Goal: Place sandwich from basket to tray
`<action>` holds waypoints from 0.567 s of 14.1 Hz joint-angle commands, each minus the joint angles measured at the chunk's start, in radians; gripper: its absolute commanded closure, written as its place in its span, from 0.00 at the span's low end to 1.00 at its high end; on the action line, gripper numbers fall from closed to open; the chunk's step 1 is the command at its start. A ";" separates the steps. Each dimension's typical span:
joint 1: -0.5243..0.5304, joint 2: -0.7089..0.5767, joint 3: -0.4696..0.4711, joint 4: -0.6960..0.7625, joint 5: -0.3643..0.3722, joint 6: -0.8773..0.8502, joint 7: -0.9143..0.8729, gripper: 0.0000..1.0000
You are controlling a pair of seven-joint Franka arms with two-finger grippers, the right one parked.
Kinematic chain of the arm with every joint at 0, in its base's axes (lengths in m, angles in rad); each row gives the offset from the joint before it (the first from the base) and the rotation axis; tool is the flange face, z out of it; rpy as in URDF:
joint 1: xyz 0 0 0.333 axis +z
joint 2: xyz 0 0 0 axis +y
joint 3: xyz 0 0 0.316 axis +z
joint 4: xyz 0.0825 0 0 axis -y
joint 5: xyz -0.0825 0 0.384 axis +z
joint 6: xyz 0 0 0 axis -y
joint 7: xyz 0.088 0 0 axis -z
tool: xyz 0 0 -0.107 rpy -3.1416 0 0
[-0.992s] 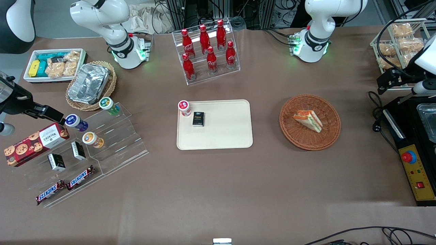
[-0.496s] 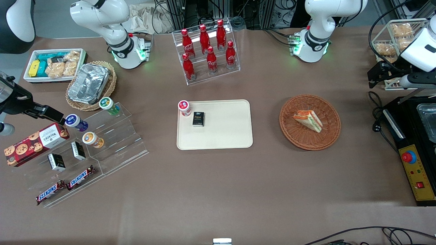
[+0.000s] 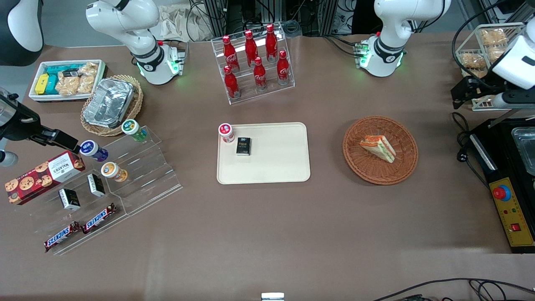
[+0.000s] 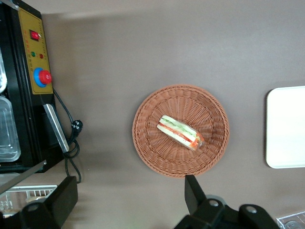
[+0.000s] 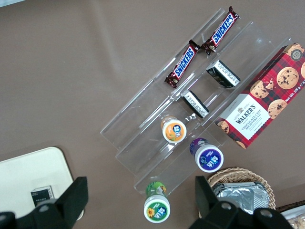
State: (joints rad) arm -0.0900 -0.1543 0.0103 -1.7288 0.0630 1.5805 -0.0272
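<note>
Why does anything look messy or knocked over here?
Nothing stands out. The sandwich lies whole in the basket, the tray sits flat, and the open gripper hangs high above, toward the working arm's end of the table.

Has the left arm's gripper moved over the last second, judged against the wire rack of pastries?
Yes. In the front view the gripper has shifted slightly to the left, now overlapping the wire rack. It is not yet over the basket or sandwich.

Brown table (image 3: 267, 234) bears tray (image 3: 276, 167); basket (image 3: 407, 167).
</note>
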 commanded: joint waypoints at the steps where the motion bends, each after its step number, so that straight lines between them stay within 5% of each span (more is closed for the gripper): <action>1: -0.036 -0.011 -0.001 -0.029 0.005 -0.011 -0.078 0.00; 4: -0.069 0.011 -0.001 -0.038 0.018 -0.014 -0.288 0.00; 8: -0.076 0.039 0.000 -0.050 0.014 0.041 -0.318 0.00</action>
State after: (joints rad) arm -0.1533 -0.1228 0.0030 -1.7701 0.0682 1.5887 -0.3086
